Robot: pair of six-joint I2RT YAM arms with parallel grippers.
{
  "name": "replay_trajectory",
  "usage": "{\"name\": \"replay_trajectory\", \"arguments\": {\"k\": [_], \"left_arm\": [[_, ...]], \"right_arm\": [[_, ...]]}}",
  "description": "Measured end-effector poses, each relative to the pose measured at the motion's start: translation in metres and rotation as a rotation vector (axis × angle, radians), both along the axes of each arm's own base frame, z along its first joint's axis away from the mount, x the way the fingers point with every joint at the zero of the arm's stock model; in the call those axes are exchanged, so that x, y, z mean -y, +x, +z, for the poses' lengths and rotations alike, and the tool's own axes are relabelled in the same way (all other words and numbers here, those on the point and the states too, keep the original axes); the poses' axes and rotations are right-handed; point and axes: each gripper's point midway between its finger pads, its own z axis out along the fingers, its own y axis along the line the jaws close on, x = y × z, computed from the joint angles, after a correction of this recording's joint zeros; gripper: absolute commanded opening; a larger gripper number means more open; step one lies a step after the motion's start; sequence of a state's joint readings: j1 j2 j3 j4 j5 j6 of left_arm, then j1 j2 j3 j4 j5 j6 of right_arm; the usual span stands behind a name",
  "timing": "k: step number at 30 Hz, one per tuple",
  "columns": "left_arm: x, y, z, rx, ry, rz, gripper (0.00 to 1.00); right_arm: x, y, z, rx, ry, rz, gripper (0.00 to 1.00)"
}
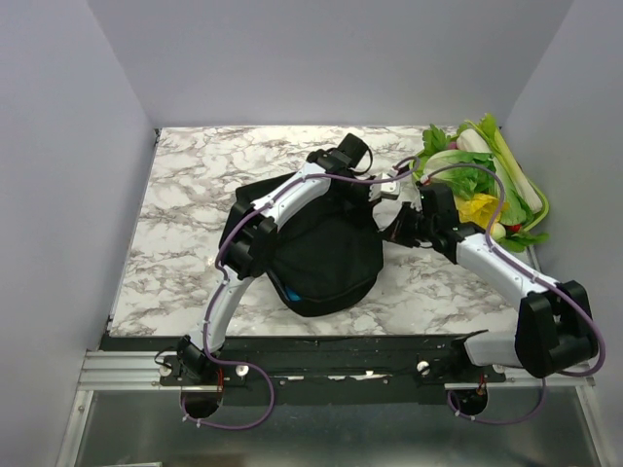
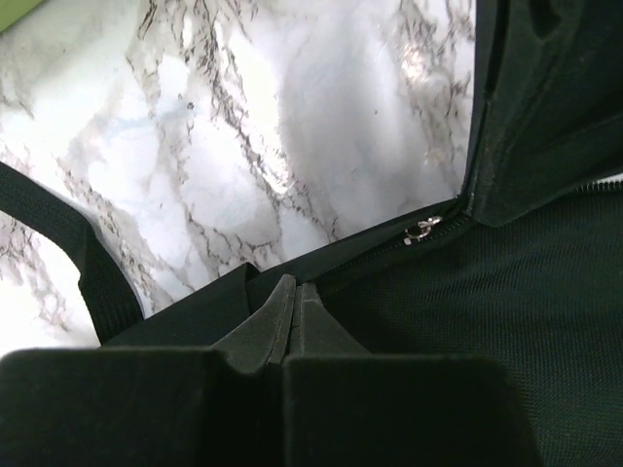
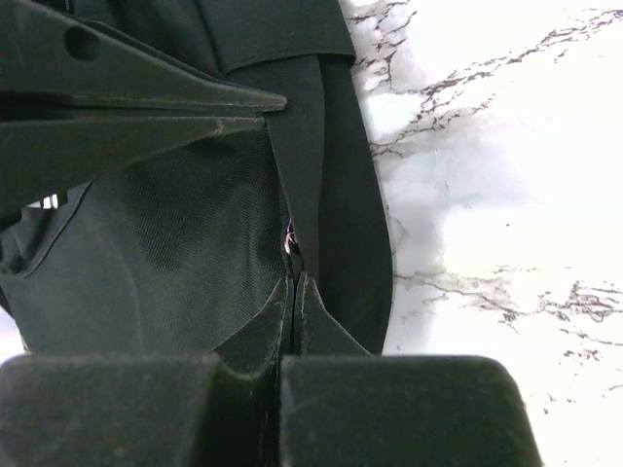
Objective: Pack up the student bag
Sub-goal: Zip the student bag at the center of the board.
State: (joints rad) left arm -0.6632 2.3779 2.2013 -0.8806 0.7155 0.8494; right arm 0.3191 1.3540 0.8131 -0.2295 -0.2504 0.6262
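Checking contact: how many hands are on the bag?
2. The left hand is shut on the bag's edge near a zipper pull; the right hand is shut on its fabric at its right side. Neither is hidden.

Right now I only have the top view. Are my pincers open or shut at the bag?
Observer: The left wrist view shows the left pincer shut, with its tips at the edge of the bag.
Operator: And the right one?
Observer: The right pincer is shut as well, tips against the bag's cloth. I cannot tell if it pinches any.
Operator: Is a zipper pull near?
Observer: Yes, a small metal pull lies a little past the left pincer's tips, apart from them.
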Motion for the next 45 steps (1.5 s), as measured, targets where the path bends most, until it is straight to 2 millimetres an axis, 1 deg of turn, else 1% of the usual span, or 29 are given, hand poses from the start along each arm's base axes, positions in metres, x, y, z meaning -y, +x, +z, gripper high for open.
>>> {"name": "replay_trajectory", "arguments": {"k": [4, 9, 15, 17, 21, 24, 28, 30, 32, 35, 37, 38, 39, 40, 41, 42, 43, 44, 45], "left_arm": [[0.005, -0.004, 0.007, -0.031, -0.02, 0.019, 0.0], [0.007, -0.006, 0.009, -0.079, -0.03, 0.058, 0.0], [0.008, -0.004, 0.01, -0.089, -0.037, 0.102, 0.0], [0.008, 0.0, 0.01, -0.08, -0.037, 0.122, 0.0], [0.009, 0.017, 0.011, -0.037, -0.033, 0.191, 0.0], [0.007, 0.032, 0.011, -0.011, -0.027, 0.267, 0.0], [-0.002, 0.057, 0.014, 0.028, -0.015, 0.393, 0.0], [-0.014, 0.072, 0.015, 0.033, -0.01, 0.47, 0.0], [-0.023, 0.079, 0.016, 0.016, -0.008, 0.517, 0.0], [-0.037, 0.085, 0.016, -0.022, -0.012, 0.575, 0.0], [-0.055, 0.088, 0.018, -0.044, -0.019, 0.615, 0.01], [-0.065, 0.087, 0.019, -0.051, -0.02, 0.629, 0.04], [-0.078, 0.085, 0.022, -0.064, -0.024, 0.641, 0.07], [-0.092, 0.082, 0.025, -0.072, -0.026, 0.65, 0.13], [-0.106, 0.076, 0.03, -0.084, -0.031, 0.65, 0.16], [-0.114, 0.069, 0.034, -0.094, -0.032, 0.639, 0.19], [-0.123, 0.061, 0.042, -0.1, -0.041, 0.622, 0.25], [-0.129, 0.054, 0.048, -0.1, -0.045, 0.602, 0.29], [-0.131, 0.045, 0.06, -0.094, -0.059, 0.567, 0.31]], "right_arm": [[0.003, -0.01, 0.007, 0.031, 0.011, 0.0, 0.01], [0.008, -0.026, 0.01, 0.056, 0.021, 0.0, 0.01], [0.012, -0.044, 0.016, 0.08, 0.045, 0.001, 0.01], [0.013, -0.051, 0.018, 0.077, 0.056, 0.002, 0.01], [0.009, -0.065, 0.018, 0.061, 0.076, 0.012, 0.01], [-0.003, -0.074, 0.019, 0.05, 0.089, 0.039, 0.01], [-0.015, -0.084, 0.018, 0.026, 0.105, 0.068, 0.01], [-0.013, -0.082, 0.018, 0.027, 0.096, 0.05, 0.01], [-0.009, -0.075, 0.019, 0.043, 0.082, 0.019, 0.01], [-0.006, -0.063, 0.026, 0.07, 0.059, -0.012, 0.01], [-0.01, -0.054, 0.03, 0.067, 0.05, -0.01, 0.01], [-0.013, -0.049, 0.031, 0.063, 0.045, -0.006, 0.01], [-0.015, -0.045, 0.032, 0.057, 0.04, -0.002, 0.01], [-0.017, -0.041, 0.032, 0.053, 0.036, 0.002, 0.01], [-0.019, -0.038, 0.032, 0.05, 0.032, 0.008, 0.01], [-0.022, -0.035, 0.031, 0.046, 0.027, 0.017, 0.01], [-0.023, -0.033, 0.031, 0.044, 0.025, 0.02, 0.01], [-0.023, -0.032, 0.03, 0.043, 0.02, 0.025, 0.01], [-0.023, -0.033, 0.029, 0.042, 0.016, 0.028, 0.01]]}}
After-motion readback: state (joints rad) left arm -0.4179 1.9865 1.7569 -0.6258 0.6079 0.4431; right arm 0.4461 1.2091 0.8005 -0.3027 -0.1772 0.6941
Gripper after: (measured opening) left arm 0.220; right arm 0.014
